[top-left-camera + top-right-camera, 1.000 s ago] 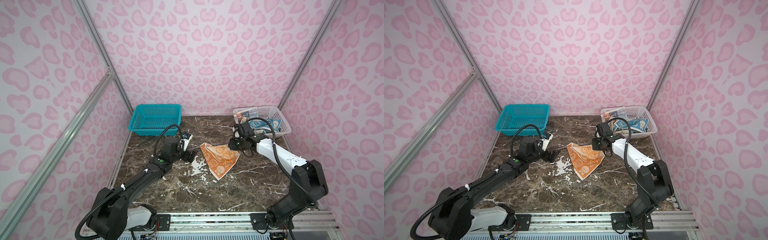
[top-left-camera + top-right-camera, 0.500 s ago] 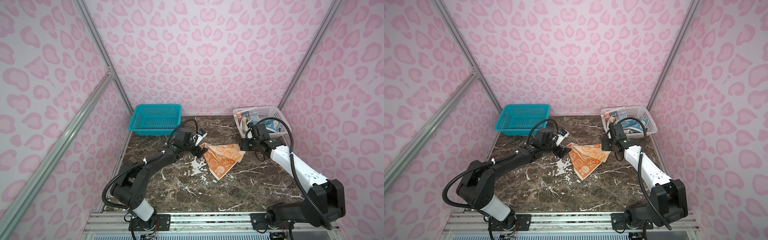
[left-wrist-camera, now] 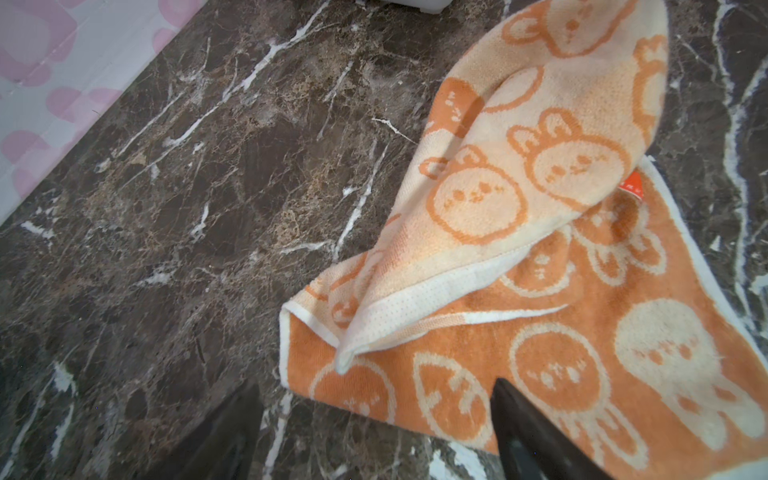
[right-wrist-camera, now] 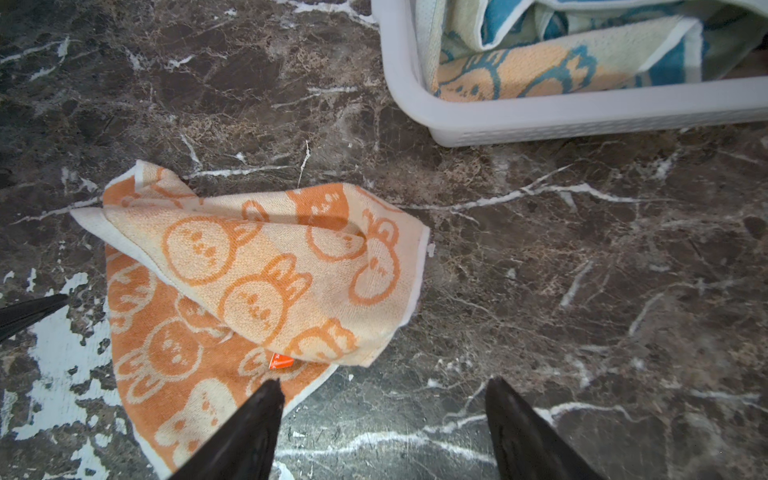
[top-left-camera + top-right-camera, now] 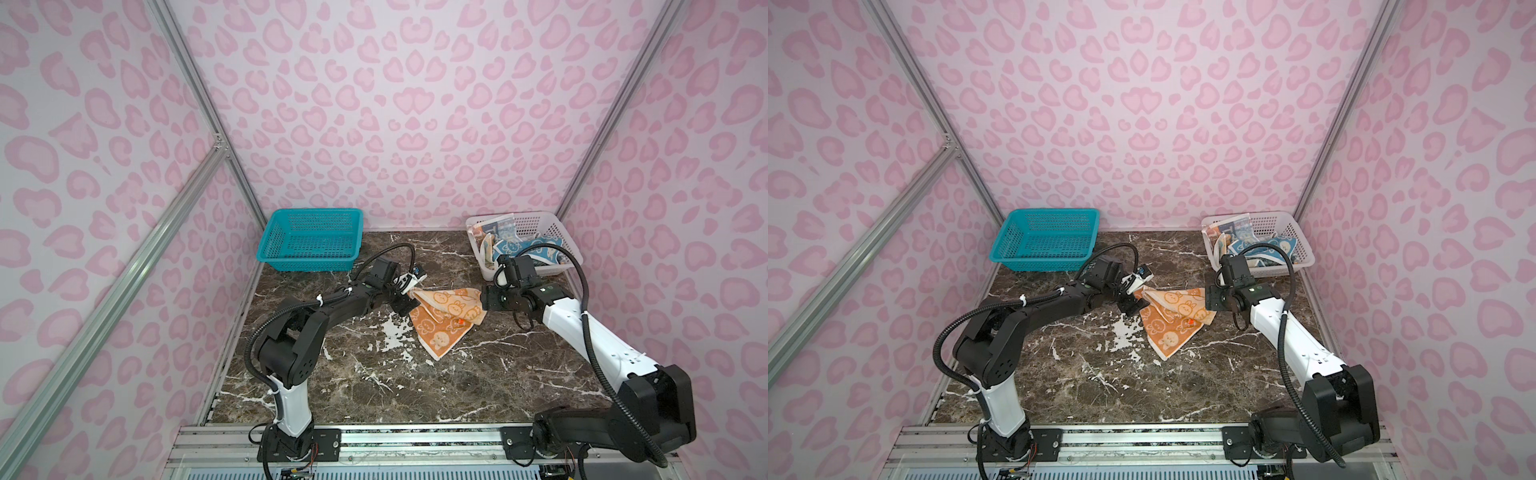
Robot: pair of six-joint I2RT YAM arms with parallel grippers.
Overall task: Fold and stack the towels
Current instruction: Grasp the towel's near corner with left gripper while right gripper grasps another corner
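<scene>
An orange-cream towel (image 5: 442,322) (image 5: 1173,322) with bunnies lies on the marble table, its cream upper part flopped loosely over the orange lower part. My left gripper (image 5: 405,297) (image 5: 1133,297) is open at the towel's left corner. In the left wrist view the towel (image 3: 540,249) edge lies between the spread fingers of the left gripper (image 3: 376,384). My right gripper (image 5: 484,301) (image 5: 1208,303) is open at the right corner. In the right wrist view the towel (image 4: 257,282) reaches one finger of the right gripper (image 4: 382,381). More towels (image 5: 505,247) (image 5: 1241,245) (image 4: 540,70) sit bunched in the white basket.
The white mesh basket (image 5: 536,222) (image 5: 1273,220) (image 4: 582,112) stands at the back right, just behind my right wrist. A teal mesh basket (image 5: 307,259) (image 5: 1042,253) stands at the back left. Pink patterned walls close in three sides.
The towel's upper part has been drawn out rightward. The right gripper has opened and let go of it. The left gripper has moved right to the towel's left corner.
</scene>
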